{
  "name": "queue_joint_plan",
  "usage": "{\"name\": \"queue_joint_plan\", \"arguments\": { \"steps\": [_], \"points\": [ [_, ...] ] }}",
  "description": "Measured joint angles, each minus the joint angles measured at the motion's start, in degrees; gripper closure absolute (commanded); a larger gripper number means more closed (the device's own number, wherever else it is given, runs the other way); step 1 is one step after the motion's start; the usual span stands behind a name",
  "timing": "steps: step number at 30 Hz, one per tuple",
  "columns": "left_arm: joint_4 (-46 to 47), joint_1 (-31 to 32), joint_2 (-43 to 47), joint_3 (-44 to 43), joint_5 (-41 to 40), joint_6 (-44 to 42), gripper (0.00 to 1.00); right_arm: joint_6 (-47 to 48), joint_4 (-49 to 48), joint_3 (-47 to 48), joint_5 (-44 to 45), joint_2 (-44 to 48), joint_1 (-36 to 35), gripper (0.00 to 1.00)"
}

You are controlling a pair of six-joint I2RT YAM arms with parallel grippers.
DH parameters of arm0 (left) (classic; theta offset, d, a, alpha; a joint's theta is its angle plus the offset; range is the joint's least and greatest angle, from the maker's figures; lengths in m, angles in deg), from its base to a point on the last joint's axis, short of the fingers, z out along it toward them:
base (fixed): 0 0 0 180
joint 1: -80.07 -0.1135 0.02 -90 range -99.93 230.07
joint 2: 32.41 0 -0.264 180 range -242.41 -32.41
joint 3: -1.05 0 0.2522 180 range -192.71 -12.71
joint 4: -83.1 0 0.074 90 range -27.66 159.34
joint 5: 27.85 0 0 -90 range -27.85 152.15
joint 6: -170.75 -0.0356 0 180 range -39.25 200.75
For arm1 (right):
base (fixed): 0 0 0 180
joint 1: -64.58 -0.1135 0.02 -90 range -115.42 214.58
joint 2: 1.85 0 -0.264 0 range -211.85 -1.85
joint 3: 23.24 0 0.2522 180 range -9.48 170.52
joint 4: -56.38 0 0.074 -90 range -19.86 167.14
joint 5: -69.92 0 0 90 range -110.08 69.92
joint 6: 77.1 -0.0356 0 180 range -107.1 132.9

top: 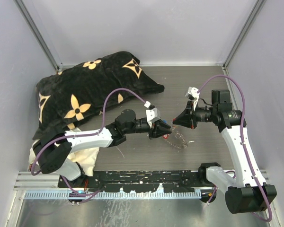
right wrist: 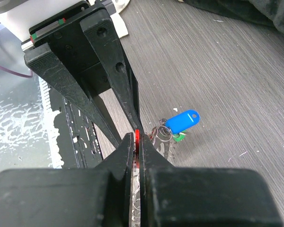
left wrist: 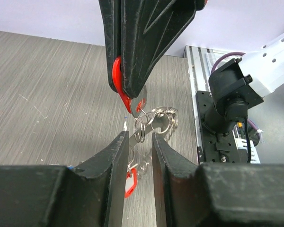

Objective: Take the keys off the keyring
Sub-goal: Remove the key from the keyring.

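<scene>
Our right fingers [left wrist: 142, 47] pinch shut on a red key [left wrist: 116, 79], the keyring [top: 178, 140] hanging at their six o'clock over the counter [top: 132, 156]. Our left fingers [left wrist: 114, 156], at nine o'clock, straddle its rings with a narrow gap; whether they grip, we cannot tell.

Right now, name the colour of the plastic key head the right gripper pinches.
Red; the plastic key head shows best in left wrist view.

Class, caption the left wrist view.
Right pincer grips a red key by the keyring, which left pincer straddles.
</scene>
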Motion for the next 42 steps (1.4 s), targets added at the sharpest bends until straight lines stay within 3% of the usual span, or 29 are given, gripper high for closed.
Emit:
{"name": "queue_joint_plan", "arguments": {
  "steps": [19,30,38,42],
  "points": [
    [0.4,0.6,-1.6,-1.1,-0.8,3.8,0.75,0.0,0.0,0.0,-0.4,0.0,0.4,0.99],
    [-1.9,2.5,-1.6,-2.8,-5.2,3.2,0.74,0.0,0.0,0.0,-0.4,0.0,0.4,0.99],
    [-5.2,3.3,-1.6,-3.7,-8.3,1.6,0.78,0.0,0.0,0.0,-0.4,0.0,0.6,0.99],
    [-6.2,3.3,-1.6,-3.7,-8.8,1.3,0.86,0.0,0.0,0.0,-0.4,0.0,0.7,0.99]
  ]
}}
